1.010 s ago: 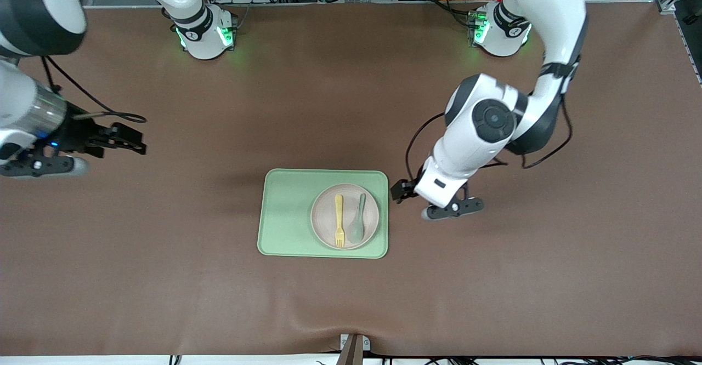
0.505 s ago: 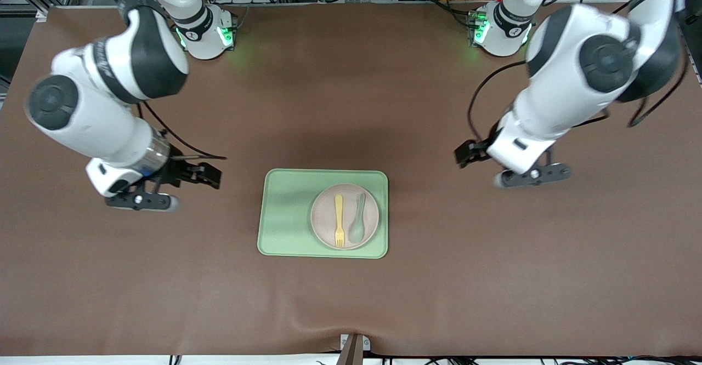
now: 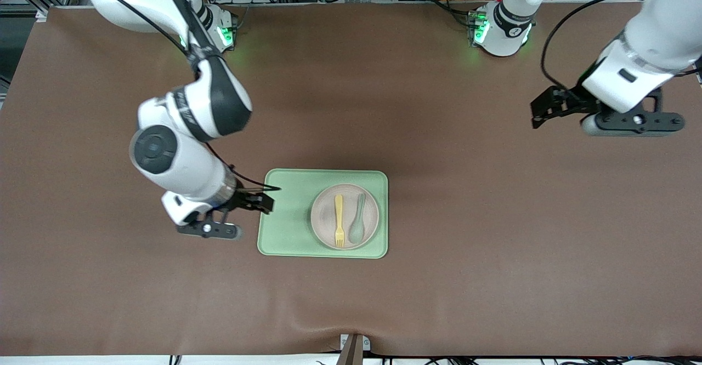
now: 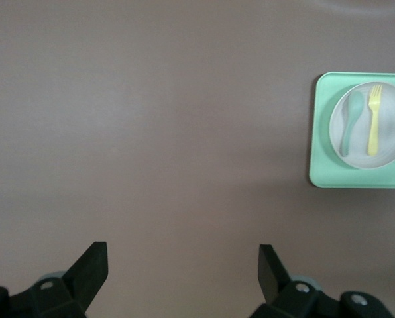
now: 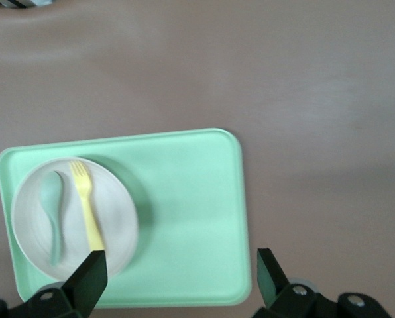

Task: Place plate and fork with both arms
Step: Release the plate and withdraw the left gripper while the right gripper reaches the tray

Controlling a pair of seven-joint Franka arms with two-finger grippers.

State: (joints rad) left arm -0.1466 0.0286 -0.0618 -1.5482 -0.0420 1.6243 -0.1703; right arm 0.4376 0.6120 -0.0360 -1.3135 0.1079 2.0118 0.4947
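Note:
The pale plate (image 3: pixel 324 215) lies on the light green tray (image 3: pixel 285 217), on the half toward the left arm's end. The yellow fork (image 3: pixel 339 220) lies on the plate beside a grey-green spoon (image 3: pixel 357 220). My right gripper (image 3: pixel 211 228) is open and empty, high over the tray's edge toward the right arm's end. In the right wrist view the gripper (image 5: pixel 181 271) is over the tray (image 5: pixel 191 212), with plate (image 5: pixel 114 212) and fork (image 5: pixel 86 202) beside it. My left gripper (image 3: pixel 630 121) is open and empty, over bare table at the left arm's end. It (image 4: pixel 181 265) sees the plate (image 4: pixel 393 136) and fork (image 4: pixel 374 119) far off.
The brown table mat (image 3: pixel 351 107) spreads all round the tray. The half of the tray toward the right arm's end is bare. The arms' bases (image 3: pixel 205 33) stand along the table edge farthest from the front camera.
The right arm has swung in from its end of the table to the tray's edge. The left arm has drawn away from beside the tray to its own end. Tray, plate, fork unmoved.

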